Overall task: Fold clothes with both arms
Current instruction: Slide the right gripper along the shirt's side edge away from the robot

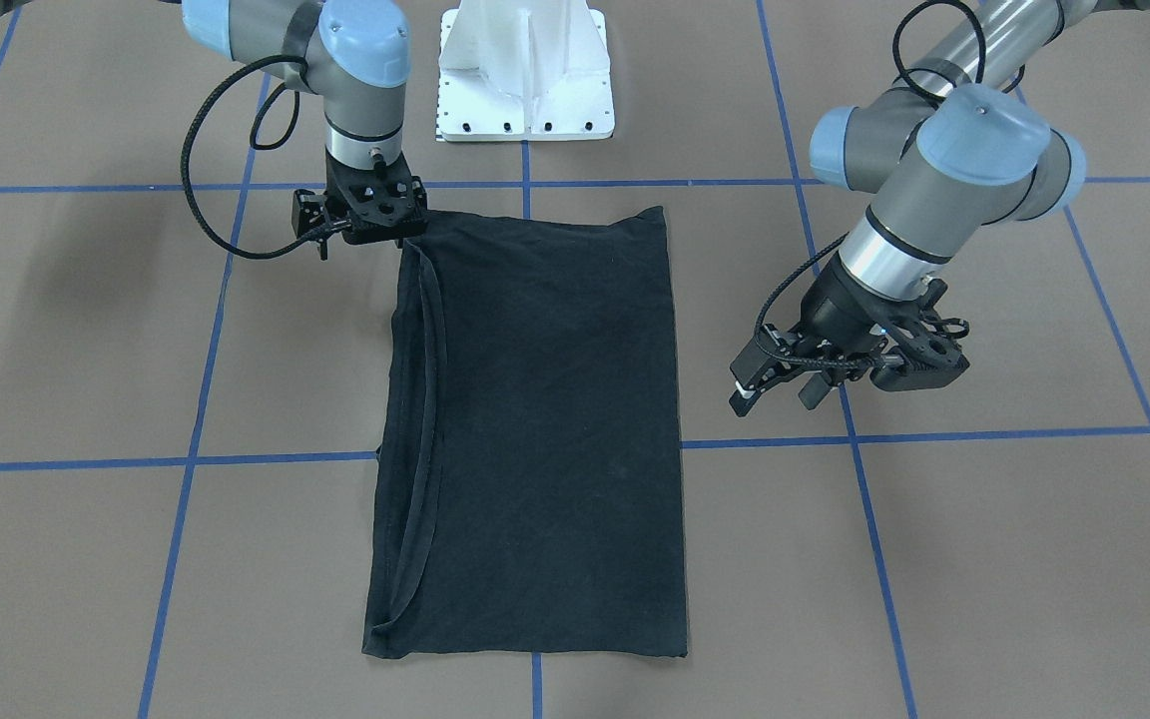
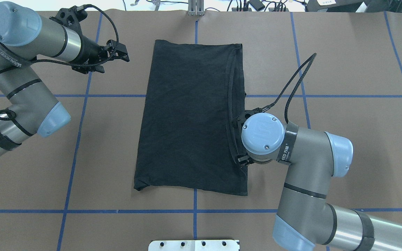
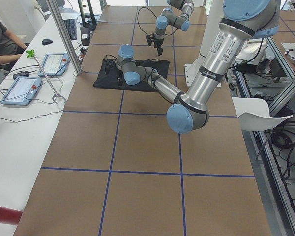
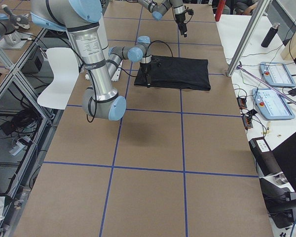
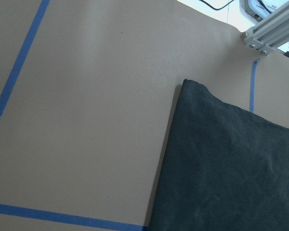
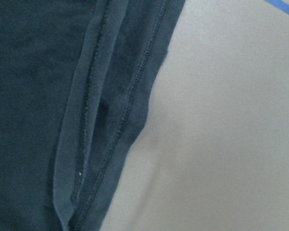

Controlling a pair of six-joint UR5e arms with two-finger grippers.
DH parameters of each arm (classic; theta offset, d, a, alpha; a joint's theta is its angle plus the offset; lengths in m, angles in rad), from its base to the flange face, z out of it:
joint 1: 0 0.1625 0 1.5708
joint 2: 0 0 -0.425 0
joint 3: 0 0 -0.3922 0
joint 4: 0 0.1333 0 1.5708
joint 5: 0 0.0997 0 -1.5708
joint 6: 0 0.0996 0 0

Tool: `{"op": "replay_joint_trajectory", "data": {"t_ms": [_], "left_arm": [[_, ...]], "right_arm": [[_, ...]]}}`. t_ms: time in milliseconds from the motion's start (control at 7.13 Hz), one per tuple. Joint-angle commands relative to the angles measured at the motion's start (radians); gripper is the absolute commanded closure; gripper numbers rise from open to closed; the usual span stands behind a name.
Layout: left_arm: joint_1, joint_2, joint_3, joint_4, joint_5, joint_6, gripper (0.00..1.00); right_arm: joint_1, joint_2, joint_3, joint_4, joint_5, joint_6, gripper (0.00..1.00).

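You've got the shirt (image 1: 535,419) folded to a strip in the middle of the surface (image 1: 984,559), ends to robot & operator edges; R claw (image 1: 375,224) sits at its robot-side corner, prob. for next fold, can't tell if shut; L claw (image 1: 777,391), spread apart, hovers beside it, clear.

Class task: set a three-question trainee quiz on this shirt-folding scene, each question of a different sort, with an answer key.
1. True or false: the T-shirt lies logo side up.
2. Which arm's end effector is at the T-shirt's edge? A) left B) right C) both
3. Fill in: the layered hems run along the robot's ____ side of the T-shirt.

Key:
1. False; only plain black shows.
2. B; the right end effector is at the robot-side corner, while the left end effector hangs beside the cloth.
3. right
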Motion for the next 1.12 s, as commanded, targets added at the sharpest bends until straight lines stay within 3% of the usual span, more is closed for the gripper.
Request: {"op": "replay_joint_trajectory", "data": {"t_ms": [0, 140, 982], "left_arm": [[0.0, 0.0, 0.0, 0.0, 0.0, 0.0, 0.0], [0.0, 0.001, 0.001, 0.0, -0.002, 0.0, 0.0], [0.002, -0.005, 0.0, 0.0, -0.003, 0.0, 0.0]], "right_arm": [[-0.004, 0.101, -0.108, 0.009, -0.008, -0.001, 0.0], [-0.004, 0.125, -0.153, 0.009, -0.01, -0.007, 0.0], [-0.004, 0.129, -0.198, 0.01, 0.004, -0.024, 0.0]]}}
